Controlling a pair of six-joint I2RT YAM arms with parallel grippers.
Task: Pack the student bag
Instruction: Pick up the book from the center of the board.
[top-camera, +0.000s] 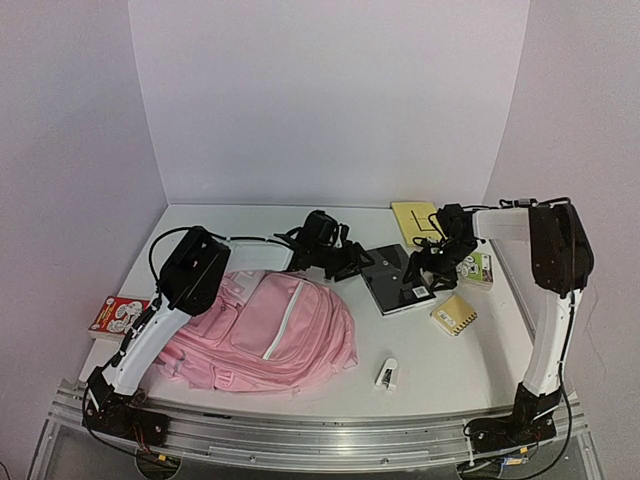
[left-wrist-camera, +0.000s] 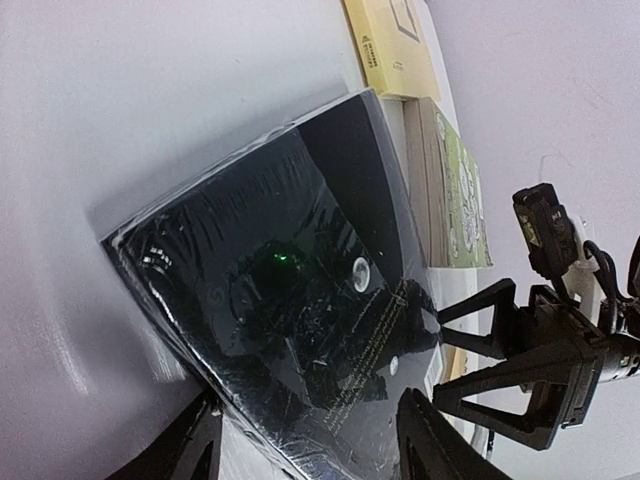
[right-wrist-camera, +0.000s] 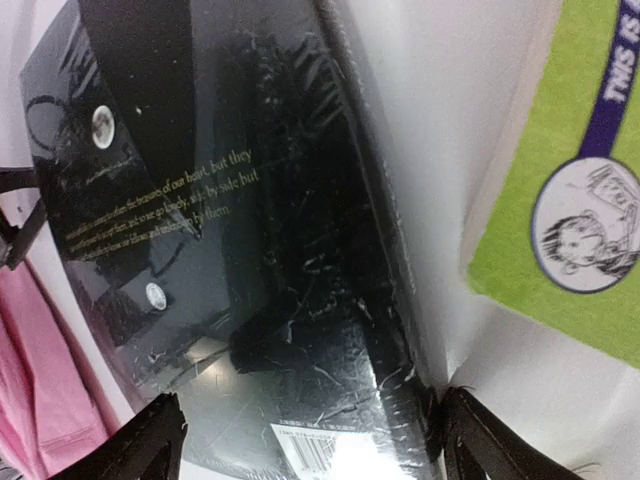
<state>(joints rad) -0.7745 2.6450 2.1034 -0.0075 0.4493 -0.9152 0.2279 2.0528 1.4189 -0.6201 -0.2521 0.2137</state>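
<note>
Book (top-camera: 398, 280) is straddled by spread left fingers (left-wrist-camera: 195, 450) and right fingers (right-wrist-camera: 150, 440), nothing gripped; it should be centred before closing.

1. I count one student bag (top-camera: 290, 325), pink, on the near left.
2. I see four books: a black book (top-camera: 392, 280) mid-table, a yellow book (top-camera: 413, 215) far right, a green book (top-camera: 480, 268) on the right, and a red-and-white book (top-camera: 112, 315) at the left edge.
3. There is one yellow spiral notepad (top-camera: 455, 314) on the right.
4. There is one small white object (top-camera: 386, 374) near the centre; I can't tell what it is.
</note>
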